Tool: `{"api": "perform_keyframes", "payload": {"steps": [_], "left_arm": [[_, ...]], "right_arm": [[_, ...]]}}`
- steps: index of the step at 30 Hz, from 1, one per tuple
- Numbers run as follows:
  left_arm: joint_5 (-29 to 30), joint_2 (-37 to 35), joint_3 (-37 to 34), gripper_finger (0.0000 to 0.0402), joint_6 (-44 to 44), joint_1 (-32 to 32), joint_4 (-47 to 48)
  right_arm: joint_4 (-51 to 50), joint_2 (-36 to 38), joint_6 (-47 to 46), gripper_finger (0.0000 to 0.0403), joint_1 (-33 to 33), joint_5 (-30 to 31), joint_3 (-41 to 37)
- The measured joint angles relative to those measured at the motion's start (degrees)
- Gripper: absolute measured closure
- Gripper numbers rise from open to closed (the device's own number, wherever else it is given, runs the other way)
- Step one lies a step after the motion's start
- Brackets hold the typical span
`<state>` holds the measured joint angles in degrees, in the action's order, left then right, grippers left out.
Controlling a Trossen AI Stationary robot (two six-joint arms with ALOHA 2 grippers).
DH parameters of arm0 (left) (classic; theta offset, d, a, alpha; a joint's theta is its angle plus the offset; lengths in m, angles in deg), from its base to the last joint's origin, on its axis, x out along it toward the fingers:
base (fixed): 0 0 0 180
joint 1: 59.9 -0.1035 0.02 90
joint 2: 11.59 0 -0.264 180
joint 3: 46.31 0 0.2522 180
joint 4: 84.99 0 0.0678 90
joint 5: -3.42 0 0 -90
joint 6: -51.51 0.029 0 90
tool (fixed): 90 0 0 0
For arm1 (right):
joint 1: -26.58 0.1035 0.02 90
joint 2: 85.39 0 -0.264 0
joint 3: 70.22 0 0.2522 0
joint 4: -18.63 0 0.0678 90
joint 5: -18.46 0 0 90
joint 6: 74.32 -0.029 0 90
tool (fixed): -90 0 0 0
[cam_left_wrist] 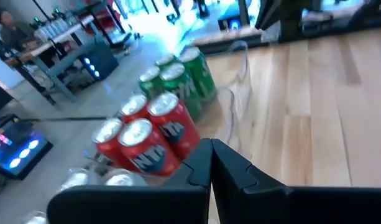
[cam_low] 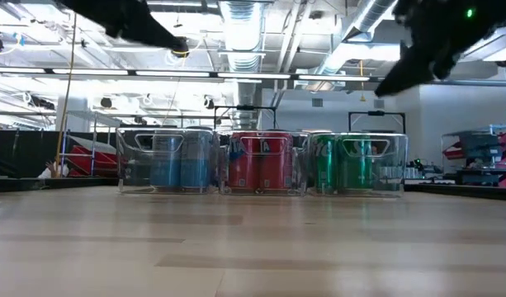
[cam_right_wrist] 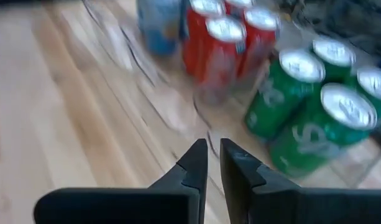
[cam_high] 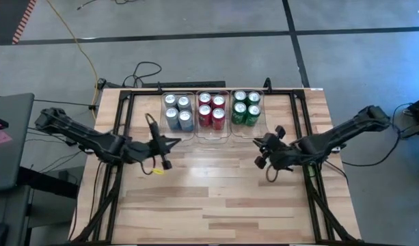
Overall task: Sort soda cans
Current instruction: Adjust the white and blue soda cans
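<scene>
Your left gripper (cam_high: 173, 143) hovers with fingers pressed together, empty, near the silver-grey cans (cam_high: 178, 112). Red cans (cam_high: 211, 109) and green cans (cam_high: 246, 107) fill the neighbouring clear bins (cam_high: 197, 133) at the table's far edge. Your right gripper (cam_high: 262, 142) hangs beside them, fingers nearly closed, holding nothing.

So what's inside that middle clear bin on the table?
The middle bin holds four red cans, upright, silver tops showing, packed two by two. Whatever lies beneath them on the bin's floor is hidden.
</scene>
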<state>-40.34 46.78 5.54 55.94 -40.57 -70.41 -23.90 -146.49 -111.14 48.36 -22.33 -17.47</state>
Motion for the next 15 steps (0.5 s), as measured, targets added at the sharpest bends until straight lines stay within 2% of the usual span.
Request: {"api": "perform_keyframes", "payload": {"steps": [4,6,9,12,15], "left_arm": [[-0.5,-6.6,0.0,0.0401,1.6,0.0,2.7],[-1.0,-9.1,0.0,0.0401,1.8,0.0,4.3],[-2.1,-11.9,-1.5,0.0401,2.6,0.0,4.4],[-2.9,-14.1,-6.2,0.0401,3.5,-0.8,-0.1],[-5.4,-15.3,-11.1,0.0401,2.7,-3.0,-4.1]], "right_arm": [[6.2,5.0,7.3,0.0343,0.4,-0.2,0.0],[12.0,6.4,12.8,0.0345,0.2,-2.1,0.0],[23.3,6.6,23.4,0.0358,-1.3,-9.9,0.0],[32.9,5.4,31.3,0.0385,-3.8,-18.4,0.1],[35.8,4.4,34.2,0.0396,-7.3,-22.1,0.1]]}}
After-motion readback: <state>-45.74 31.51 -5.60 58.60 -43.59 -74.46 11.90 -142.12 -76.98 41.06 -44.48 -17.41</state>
